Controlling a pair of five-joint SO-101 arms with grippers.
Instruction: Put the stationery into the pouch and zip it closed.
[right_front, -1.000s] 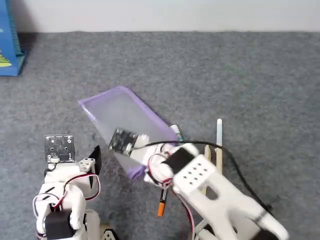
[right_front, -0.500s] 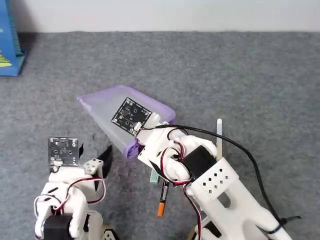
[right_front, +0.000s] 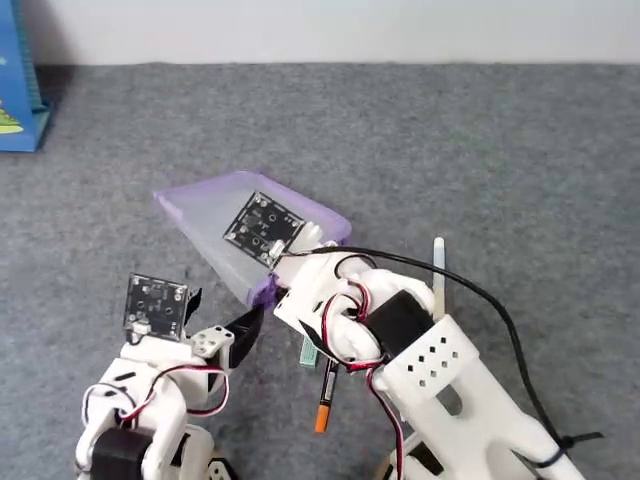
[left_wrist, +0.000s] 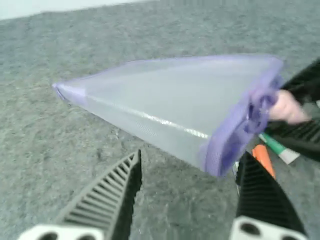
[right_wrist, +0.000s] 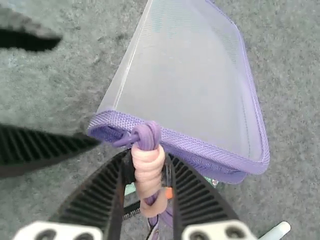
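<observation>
Right wrist view gives you the cue for this step. The pouch needs a second hold before the zip will run, so I would close the left jaws on the purple hem just beside the pull. Grip fabric only, and keep the right arm's pull in line with the zip rather than across it.

The right gripper (right_wrist: 147, 172) has its jaws closed nearly together on the pink knotted pull tab (right_wrist: 148, 165), which is tied to the hem. The left gripper (left_wrist: 192, 157) is spread wide and holds nothing. The near corner of the pouch sits between its fingers, but neither finger touches it as far as you can see.

From the pull, the translucent pouch with purple mesh edging (right_front: 215, 230) runs away over the grey carpet (right_front: 500, 150). Its gripped end looks raised and the far end low. It looks empty.

The stationery lies outside on the carpet by the right arm. The orange marker (right_front: 322, 405) and the green-and-white pen (left_wrist: 274, 147) are just beside the gripped end, and the slim white pen (right_front: 438, 262) lies farther off.
</observation>
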